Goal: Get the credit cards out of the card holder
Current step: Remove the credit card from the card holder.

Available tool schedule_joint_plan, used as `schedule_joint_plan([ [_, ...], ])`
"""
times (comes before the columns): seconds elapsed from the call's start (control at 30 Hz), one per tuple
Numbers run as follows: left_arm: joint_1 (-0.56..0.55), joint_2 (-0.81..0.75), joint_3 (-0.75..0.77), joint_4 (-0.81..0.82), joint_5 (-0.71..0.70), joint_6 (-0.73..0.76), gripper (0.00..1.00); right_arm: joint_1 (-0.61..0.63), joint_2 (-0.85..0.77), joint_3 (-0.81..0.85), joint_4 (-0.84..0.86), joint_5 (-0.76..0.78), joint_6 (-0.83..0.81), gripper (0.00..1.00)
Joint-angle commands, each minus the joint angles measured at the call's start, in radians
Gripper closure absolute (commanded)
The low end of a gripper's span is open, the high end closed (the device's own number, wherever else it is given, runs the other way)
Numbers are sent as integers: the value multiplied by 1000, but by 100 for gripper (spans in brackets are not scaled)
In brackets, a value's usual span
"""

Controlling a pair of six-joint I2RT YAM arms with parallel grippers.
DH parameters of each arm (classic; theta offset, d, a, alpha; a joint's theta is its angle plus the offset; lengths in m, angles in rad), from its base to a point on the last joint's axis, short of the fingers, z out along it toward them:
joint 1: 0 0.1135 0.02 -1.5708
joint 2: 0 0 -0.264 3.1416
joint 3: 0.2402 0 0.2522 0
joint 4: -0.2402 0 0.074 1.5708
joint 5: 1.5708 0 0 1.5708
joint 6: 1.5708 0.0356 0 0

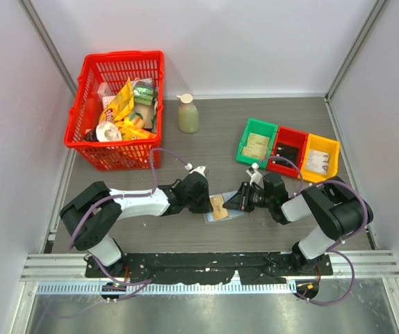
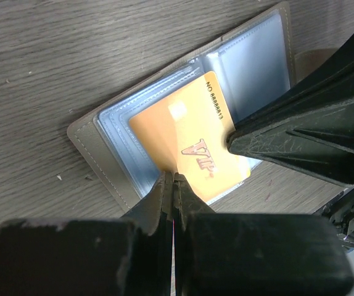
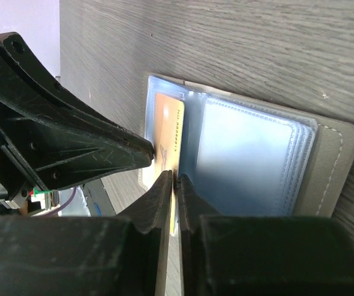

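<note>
- Top view: we are finding the card holder lying open on the table between the two arms, near the front edge. A yellow-orange credit card is showing on its left half. Both sets of jaws are meeting over it from opposite sides, and they are too small here to read.
- Left wrist view: the left jaws are sitting closed, with their tips on the near long edge of the credit card. We are judging this to be a pinch on the card. The card is lying skewed across the clear sleeves of the card holder, so it is looking partly out of its pocket. The tip of the right jaws is resting on the card's far side.
- Right wrist view: the right jaws are standing almost together with a yellow sliver of card between them. We cannot tell whether they are clamping it or only straddling it.
- Step in hand, as we are judging it: drawing this card clear of its sleeve.
- To do it well, we are advising that only one side pull, low and flat, along the line of the pocket's mouth.
- The other side should be pinning the holder's cover or sleeve, not the card, since two grips on one card would be fighting each other.
- We are recommending a slow pull, because the thin card may be slipping and the light holder may be dragging along.
- We cannot tell whether more cards are sitting in the cloudy sleeves.
</note>
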Motion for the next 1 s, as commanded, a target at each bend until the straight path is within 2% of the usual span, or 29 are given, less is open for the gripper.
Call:
schedule_joint_plan([
  [0.0,0,29,-6,-55,-35,0,100,10,25,0,103,10,38,84],
  [0.1,0,35,-12,-78,-37,-1,100,10,36,-5,139,18,67,78],
  [0.3,0,35,-14,-111,-47,2,100,8,50,-5,186,35,95,78],
  [0.5,0,37,-9,-121,-49,2,100,7,53,-11,203,36,99,91],
  [0.67,0,46,-8,-127,-46,-1,100,2,40,-25,211,42,102,93],
  [0.83,1,60,-5,-130,-35,-4,100,-27,31,-42,228,23,107,99],
  [0.97,3,67,-1,-133,-27,-6,100,-54,2,-45,176,18,66,99],
])
